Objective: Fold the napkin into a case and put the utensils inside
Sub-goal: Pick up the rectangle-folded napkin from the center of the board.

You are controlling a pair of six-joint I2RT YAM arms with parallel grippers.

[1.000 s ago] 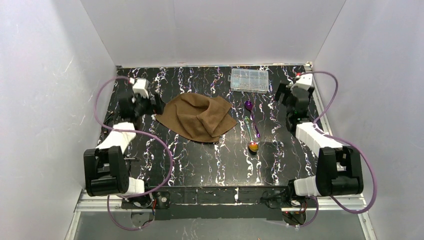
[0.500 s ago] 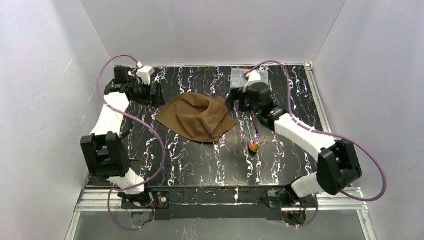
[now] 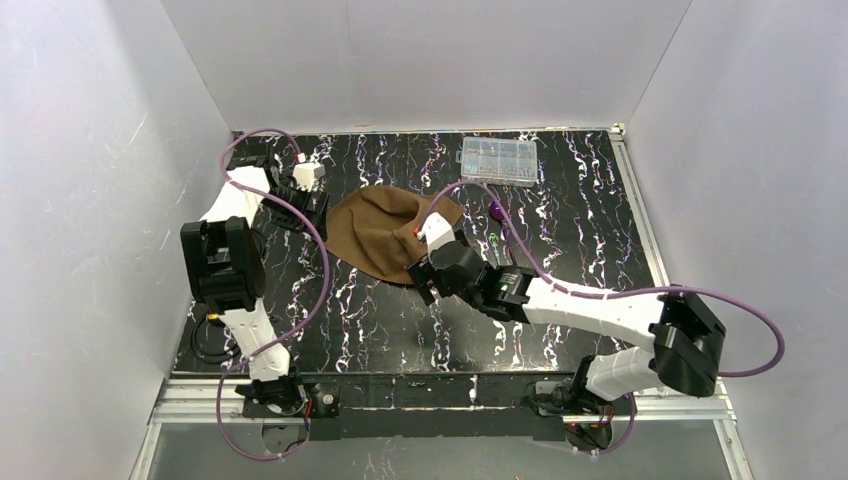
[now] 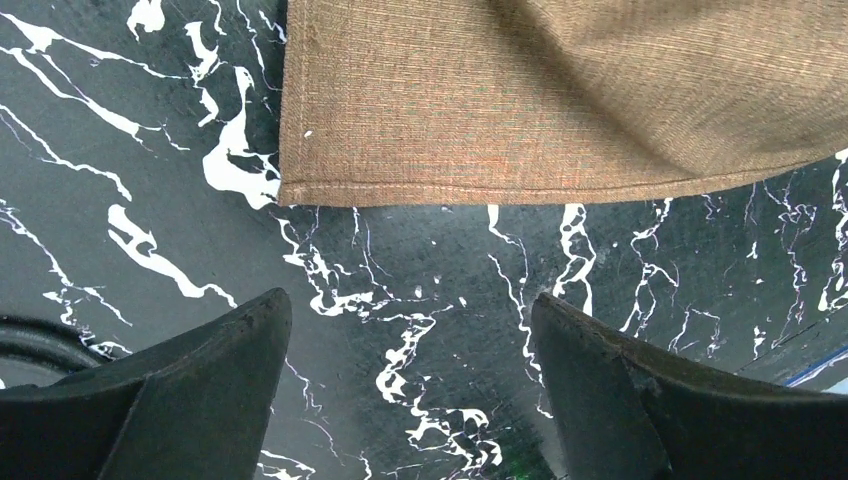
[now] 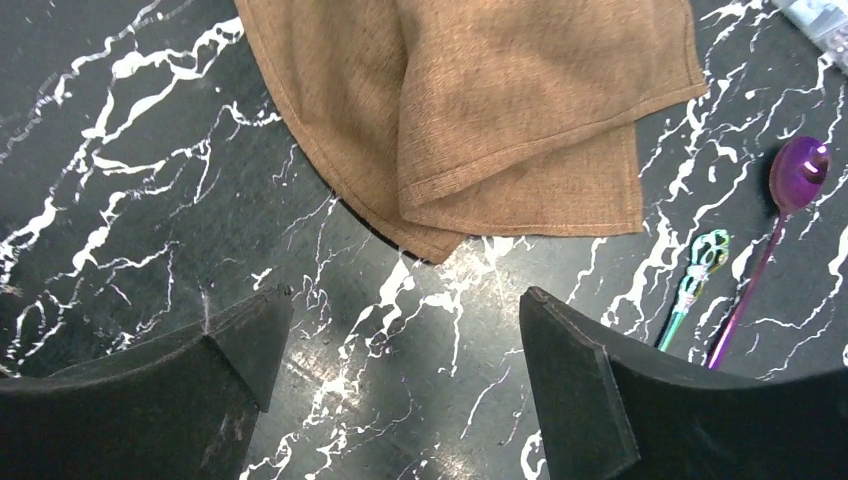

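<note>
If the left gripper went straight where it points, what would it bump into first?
Most likely the brown napkin: the open left gripper faces its hemmed edge near a corner, with only bare table between. If it tilts down steeply, it could touch the table first; depth is unclear.

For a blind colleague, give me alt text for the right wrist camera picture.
A rumpled brown napkin lies on the black marbled table beyond the open right pincer. Two slim utensils, one purple-headed, lie at the picture's right.
</note>
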